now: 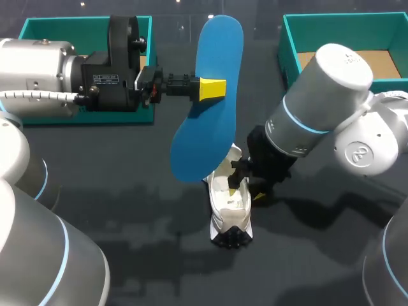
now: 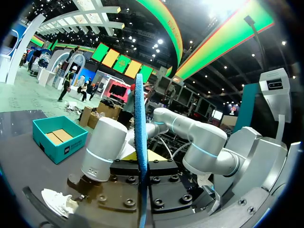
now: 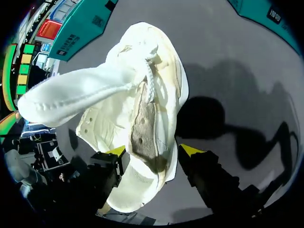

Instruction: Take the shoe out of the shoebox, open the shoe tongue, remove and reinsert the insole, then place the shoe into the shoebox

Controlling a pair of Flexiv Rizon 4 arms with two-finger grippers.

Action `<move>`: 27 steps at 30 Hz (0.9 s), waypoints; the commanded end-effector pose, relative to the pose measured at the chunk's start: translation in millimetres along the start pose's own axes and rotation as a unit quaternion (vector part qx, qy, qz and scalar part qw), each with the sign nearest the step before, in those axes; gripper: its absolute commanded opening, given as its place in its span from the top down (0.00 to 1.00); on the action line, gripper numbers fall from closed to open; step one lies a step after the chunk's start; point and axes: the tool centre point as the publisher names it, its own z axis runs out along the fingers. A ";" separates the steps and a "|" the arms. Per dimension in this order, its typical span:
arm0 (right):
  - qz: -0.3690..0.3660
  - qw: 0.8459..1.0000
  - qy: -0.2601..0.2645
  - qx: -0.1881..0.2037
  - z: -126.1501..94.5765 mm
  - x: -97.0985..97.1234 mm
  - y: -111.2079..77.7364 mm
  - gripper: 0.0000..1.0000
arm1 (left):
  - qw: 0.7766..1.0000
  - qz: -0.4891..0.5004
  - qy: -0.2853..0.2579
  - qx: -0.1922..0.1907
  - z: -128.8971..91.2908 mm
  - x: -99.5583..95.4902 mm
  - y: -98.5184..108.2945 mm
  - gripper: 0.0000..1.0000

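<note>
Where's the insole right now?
Mid-table in the head view, the blue insole is clamped in the left claw, its lower end over the white shoe at the right claw.

Dark grey tabletop (image 1: 127, 210), faintly glossy, soft shadows across it.
</note>
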 end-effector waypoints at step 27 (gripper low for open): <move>-0.015 0.975 0.218 -0.025 -108.9 -9.7 -9.3 0.00 | 1.000 0.000 0.000 0.001 0.5 0.3 1.1 1.00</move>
